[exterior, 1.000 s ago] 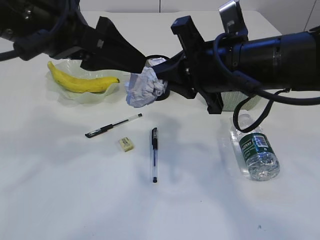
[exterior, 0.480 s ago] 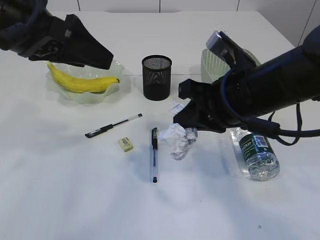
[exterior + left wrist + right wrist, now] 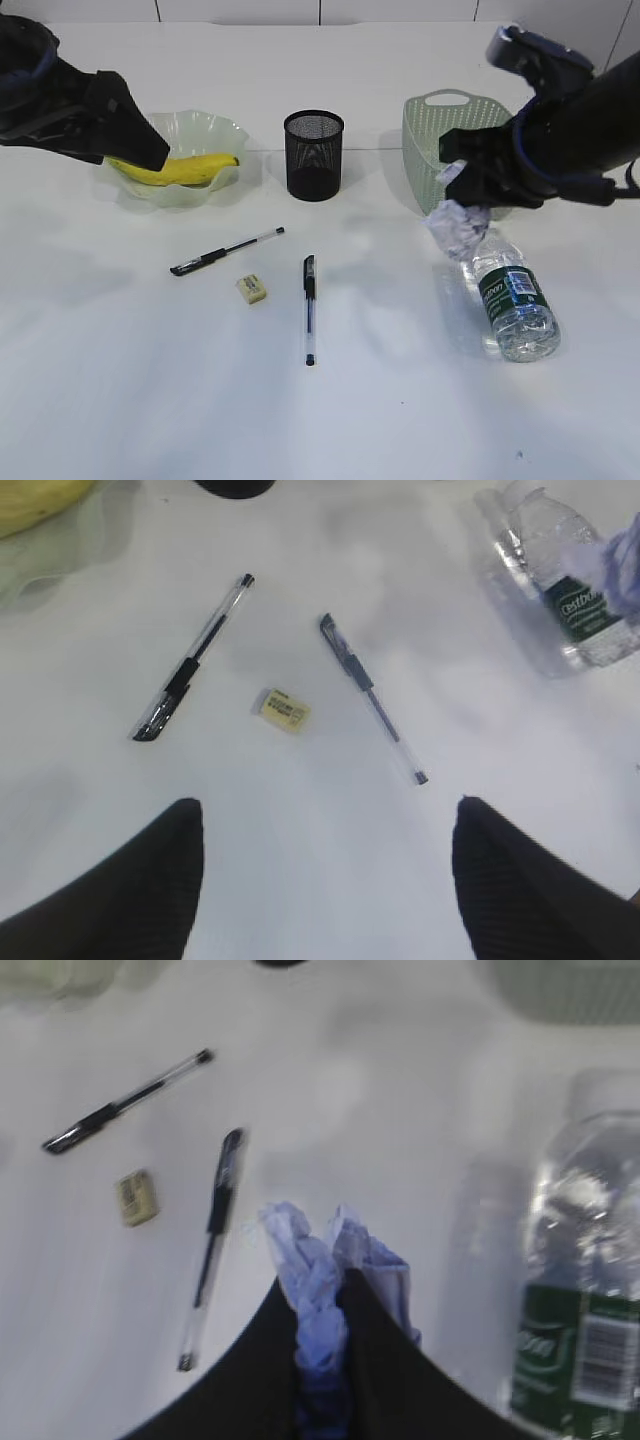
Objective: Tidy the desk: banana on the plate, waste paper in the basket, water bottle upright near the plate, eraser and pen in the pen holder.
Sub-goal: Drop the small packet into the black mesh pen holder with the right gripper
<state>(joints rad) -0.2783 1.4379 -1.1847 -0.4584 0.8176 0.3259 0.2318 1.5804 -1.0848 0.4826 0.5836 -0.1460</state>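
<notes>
Right gripper (image 3: 322,1305): closed on the waste paper (image 3: 456,226) — paper hangs below it, just above the water bottle (image 3: 510,297).
Left gripper (image 3: 325,880): open — empty, near the plate (image 3: 205,128).

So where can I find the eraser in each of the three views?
Exterior view: the eraser lies left of centre, between the two pens.
Left wrist view: it lies near the middle, between the same pens.
Right wrist view: it lies at the left, beside the darker pen.
Shared landmark: the water bottle lying on its side.
</notes>
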